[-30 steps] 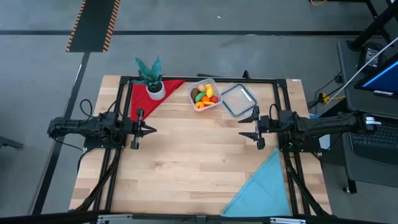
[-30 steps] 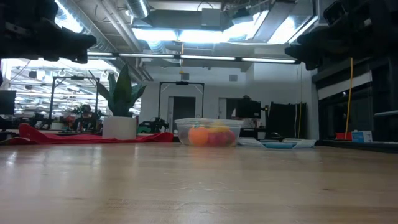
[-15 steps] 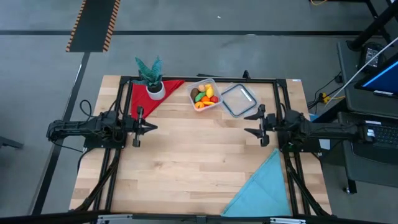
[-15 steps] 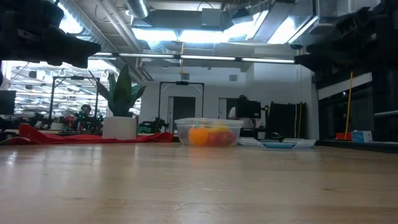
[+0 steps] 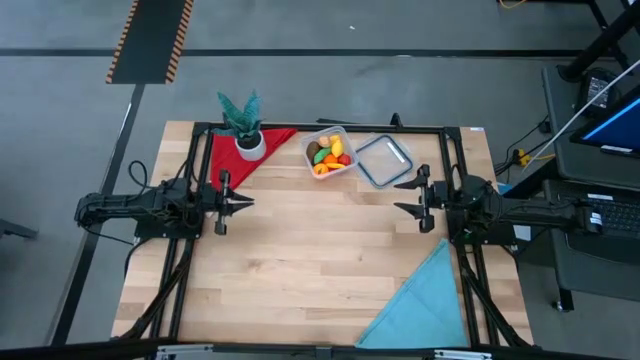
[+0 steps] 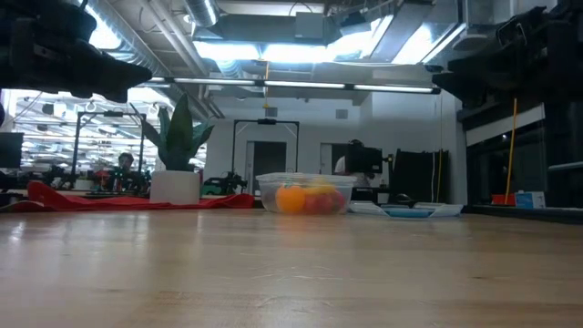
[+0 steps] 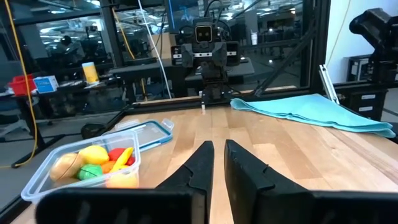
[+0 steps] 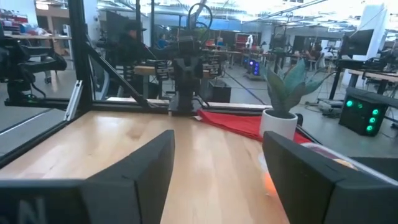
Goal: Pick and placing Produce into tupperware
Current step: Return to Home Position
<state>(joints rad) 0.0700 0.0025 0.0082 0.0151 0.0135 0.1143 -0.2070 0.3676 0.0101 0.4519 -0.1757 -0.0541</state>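
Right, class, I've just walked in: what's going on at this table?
Nothing is being handled. The produce sits in the tupperware at the far edge of the table, with the lid lying beside it. The left gripper, shut, and the right gripper, open, hang empty over the table's left and right sides, facing each other.

Matt wood table [image 5: 300, 260], clear plastic tupperware [image 6: 271, 193]

L arm [image 5: 140, 207] & R arm [image 5: 530, 212]: matte blk, slim jointed links, thin blk cables. L claw [image 5: 240, 205], R claw [image 5: 405, 197]: wedge-shaped blk fingers [image 7: 199, 171].
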